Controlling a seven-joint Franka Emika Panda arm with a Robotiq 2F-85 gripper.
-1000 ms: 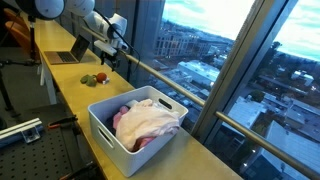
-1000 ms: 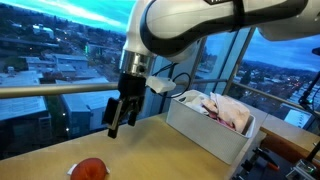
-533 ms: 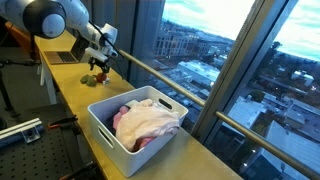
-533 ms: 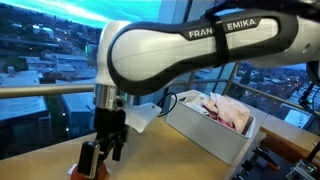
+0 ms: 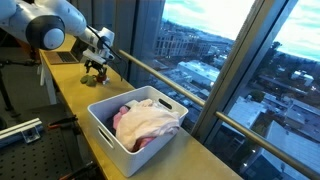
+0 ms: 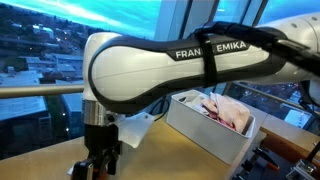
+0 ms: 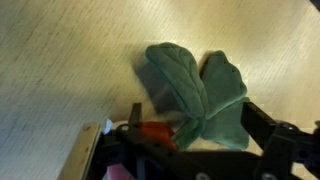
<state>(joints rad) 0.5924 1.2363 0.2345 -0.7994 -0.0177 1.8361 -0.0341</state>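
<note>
Arm (image 6: 180, 70) lbl "FRANKA EMIKA"; end effector (image 7: 190, 118) spread abt leafy red toy (image 7: 188, 90).

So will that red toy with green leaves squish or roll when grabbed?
Probably squishy: the green leaves look like floppy felt. The red body seems rounded, so it might roll if nudged. It looks small inside the claw, so likely light.

In an exterior view the camera stands back, looking along the table (image 5: 68, 92) past the bin (image 5: 103, 124) to the arm (image 5: 50, 25). In an exterior view set close and low — facing the window — arm (image 6: 150, 75) and bin (image 6: 195, 128) show too. The wrist view looks down past the hand (image 7: 192, 120), close.
</note>
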